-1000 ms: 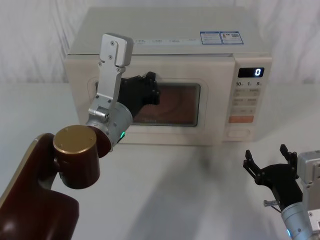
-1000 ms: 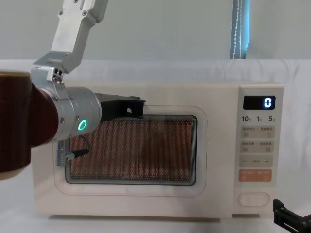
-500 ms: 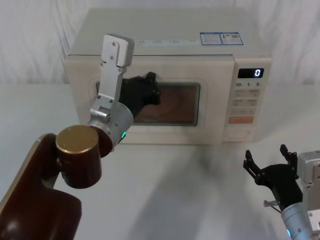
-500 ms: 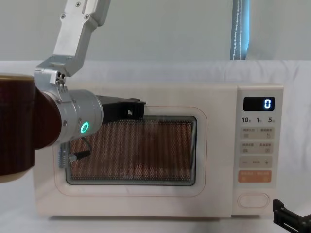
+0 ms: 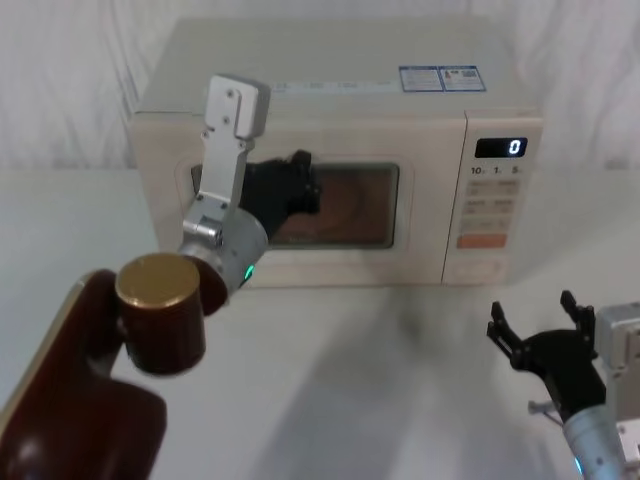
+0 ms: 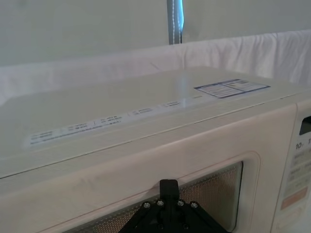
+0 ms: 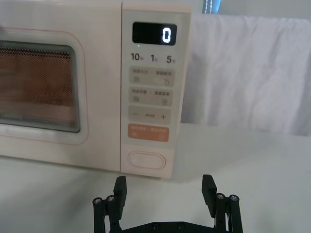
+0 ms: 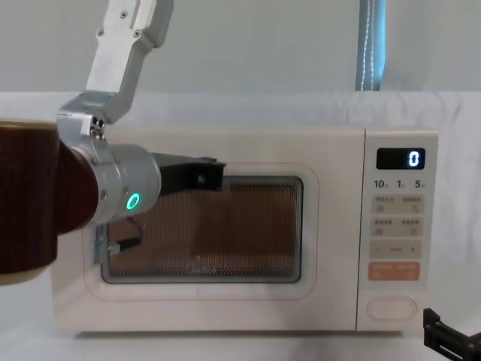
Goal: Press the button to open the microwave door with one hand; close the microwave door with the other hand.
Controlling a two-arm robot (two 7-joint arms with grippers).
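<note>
The cream microwave door (image 5: 425,215) with its lit window lies almost flush against the oven body. My left gripper (image 5: 297,184) is shut, its black fingertips pressed on the door at the upper left of the window; the chest view shows the left gripper (image 8: 204,174) on the window's top edge. The left wrist view looks over the door (image 6: 112,182) and the oven top. The button (image 7: 146,160), a wide cream oval, sits at the bottom of the control panel, also seen as the button (image 5: 470,266). My right gripper (image 7: 164,188) hangs open, low over the table in front of the button and apart from it.
The display (image 7: 154,34) reads 0. An orange key (image 7: 148,132) lies just above the button. White cloth covers the table (image 5: 380,370) and hangs behind the microwave. My brown left arm (image 5: 120,380) crosses the front left.
The door has swung a bit further inward to sit almost flush, with my left gripper following it. My right gripper has stayed where it was.
</note>
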